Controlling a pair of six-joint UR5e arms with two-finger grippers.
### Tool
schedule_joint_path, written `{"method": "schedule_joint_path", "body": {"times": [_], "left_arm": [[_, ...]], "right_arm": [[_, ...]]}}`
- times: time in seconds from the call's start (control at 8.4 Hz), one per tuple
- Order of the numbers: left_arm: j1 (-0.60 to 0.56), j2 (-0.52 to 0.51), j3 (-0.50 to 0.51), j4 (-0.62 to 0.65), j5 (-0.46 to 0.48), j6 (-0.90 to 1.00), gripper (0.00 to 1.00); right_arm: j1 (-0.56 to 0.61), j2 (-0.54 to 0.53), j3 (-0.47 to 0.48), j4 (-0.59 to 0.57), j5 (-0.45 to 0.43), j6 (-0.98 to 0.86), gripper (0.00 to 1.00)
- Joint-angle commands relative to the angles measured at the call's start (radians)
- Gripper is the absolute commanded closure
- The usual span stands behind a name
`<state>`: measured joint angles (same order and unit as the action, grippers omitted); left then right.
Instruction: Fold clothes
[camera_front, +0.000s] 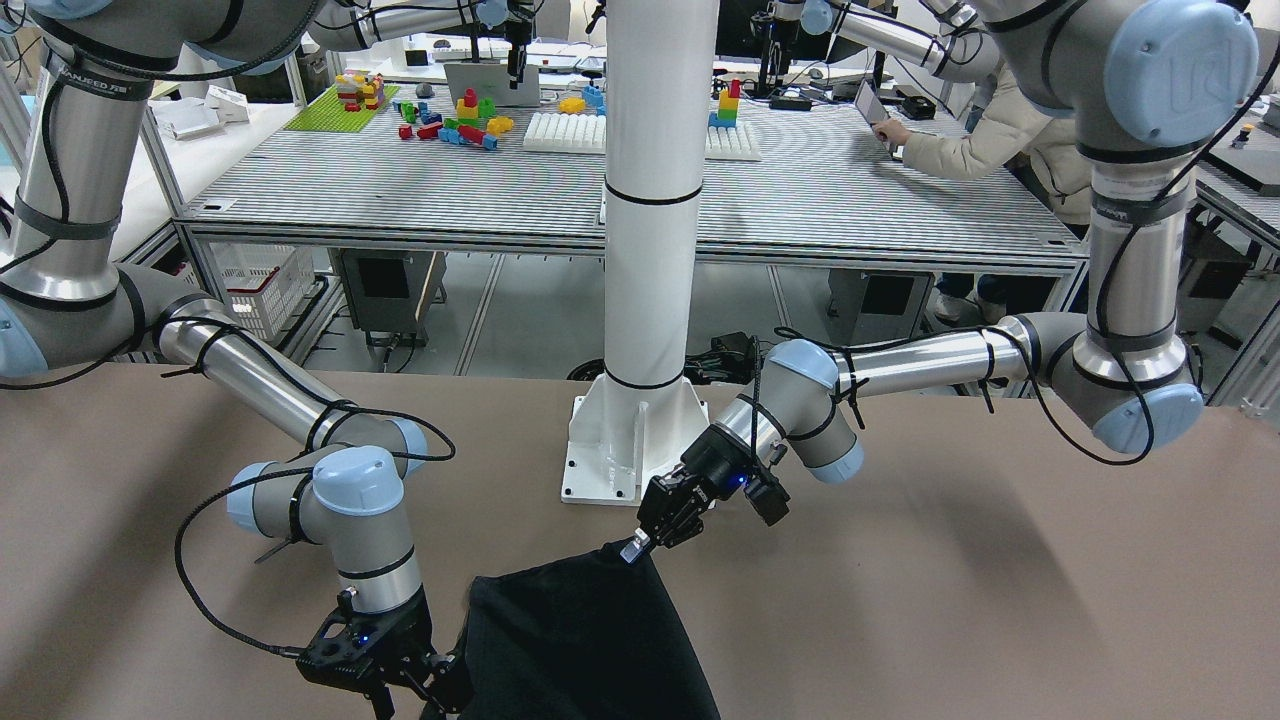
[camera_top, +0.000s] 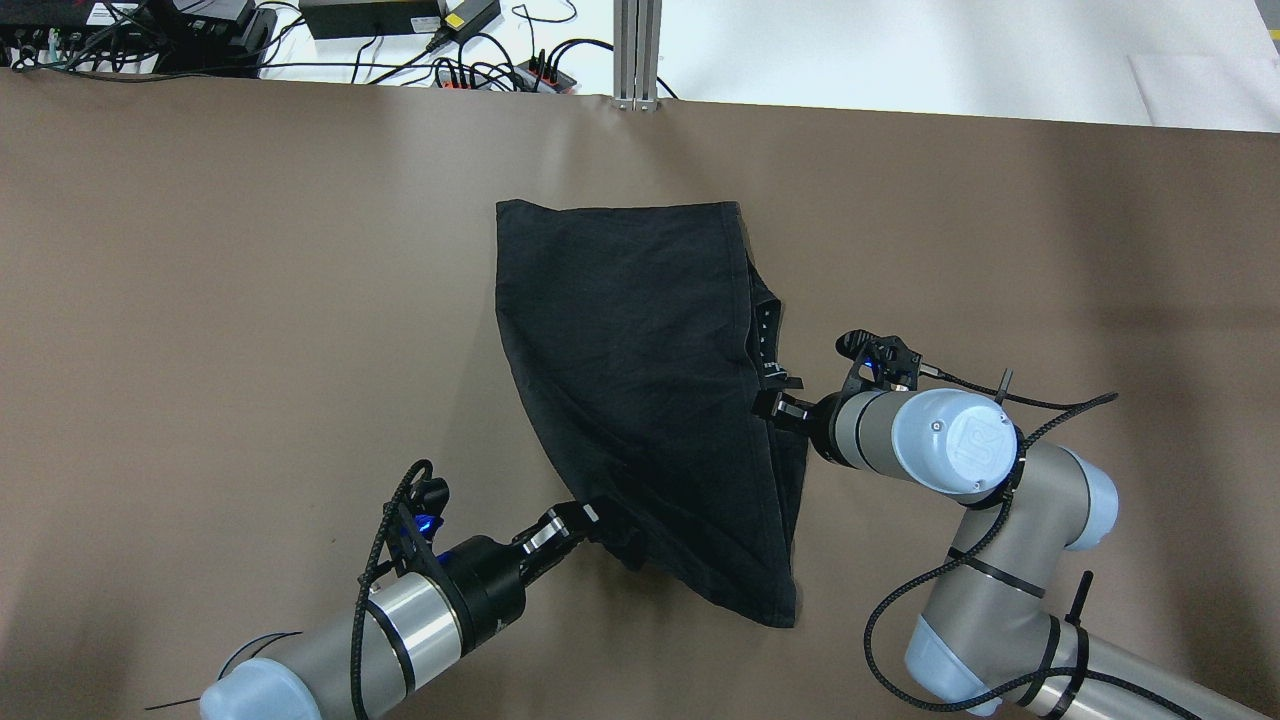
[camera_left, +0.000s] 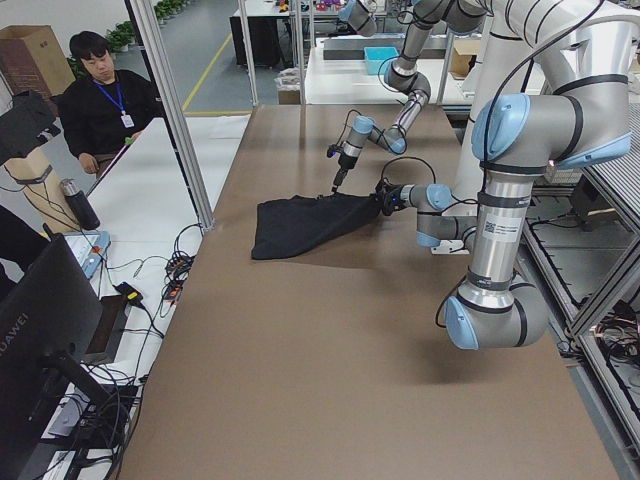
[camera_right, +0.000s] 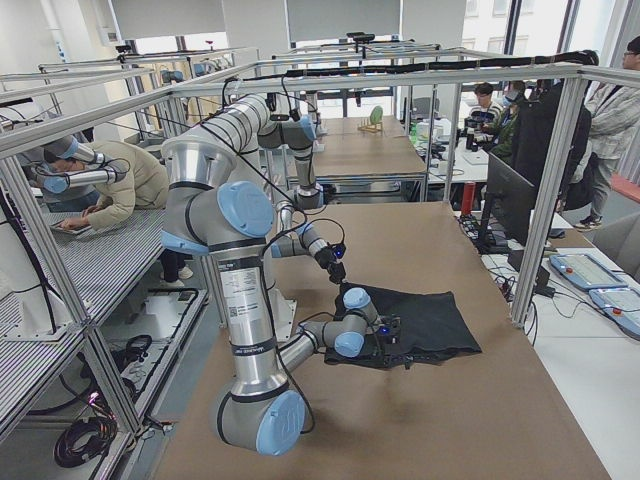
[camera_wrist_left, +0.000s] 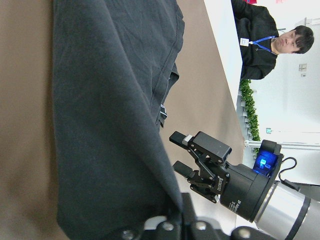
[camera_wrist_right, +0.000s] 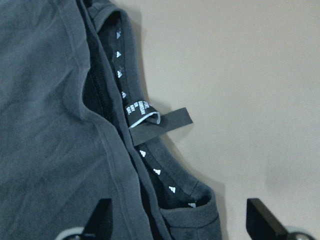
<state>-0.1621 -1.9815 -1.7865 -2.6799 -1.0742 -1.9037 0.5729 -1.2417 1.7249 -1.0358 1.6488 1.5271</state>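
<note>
The clothes (camera_top: 640, 380) are one black garment on the brown table, with one side lifted into a slanted fold. Its neckline with a small label (camera_wrist_right: 150, 122) faces my right arm. My left gripper (camera_top: 592, 520) is shut on the garment's near edge and holds it raised; this also shows in the front view (camera_front: 640, 545). My right gripper (camera_top: 772, 392) is open beside the neckline, with its fingers (camera_wrist_right: 100, 215) spread on either side of the collar. The left wrist view shows the right gripper (camera_wrist_left: 176, 152) open and just off the fabric (camera_wrist_left: 110, 100).
The white pillar base (camera_front: 625, 440) stands on the table's robot side, close to the garment. Cables and power bricks (camera_top: 400, 30) lie past the far edge beside an aluminium post (camera_top: 637, 50). A seated operator (camera_left: 100, 100) is beyond that edge.
</note>
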Motion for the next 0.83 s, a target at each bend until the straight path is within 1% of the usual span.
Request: {"method": "schedule_joint_path", "body": {"times": [0.0,0.24,0.36,0.48,0.71], "left_arm": [[-0.004,0.042,-0.013,-0.002,0.01,0.0,1.0],[-0.002,0.055,0.001,-0.002,0.016,0.0,1.0],[0.001,0.055,-0.001,0.0,0.046,0.0,1.0],[0.013,0.055,0.001,0.0,0.048,0.0,1.0],[0.053,0.038,0.007,0.002,0.043,0.0,1.0]], "right_arm": [[-0.007,0.007,0.012,0.011,0.005,-0.025,0.06],[-0.008,0.007,0.007,0.013,0.002,-0.064,0.06],[-0.01,0.005,0.015,0.014,0.002,-0.061,0.06],[-0.008,-0.004,0.031,0.014,0.0,-0.052,0.06],[-0.008,-0.002,0.021,0.011,-0.001,-0.065,0.06]]}}
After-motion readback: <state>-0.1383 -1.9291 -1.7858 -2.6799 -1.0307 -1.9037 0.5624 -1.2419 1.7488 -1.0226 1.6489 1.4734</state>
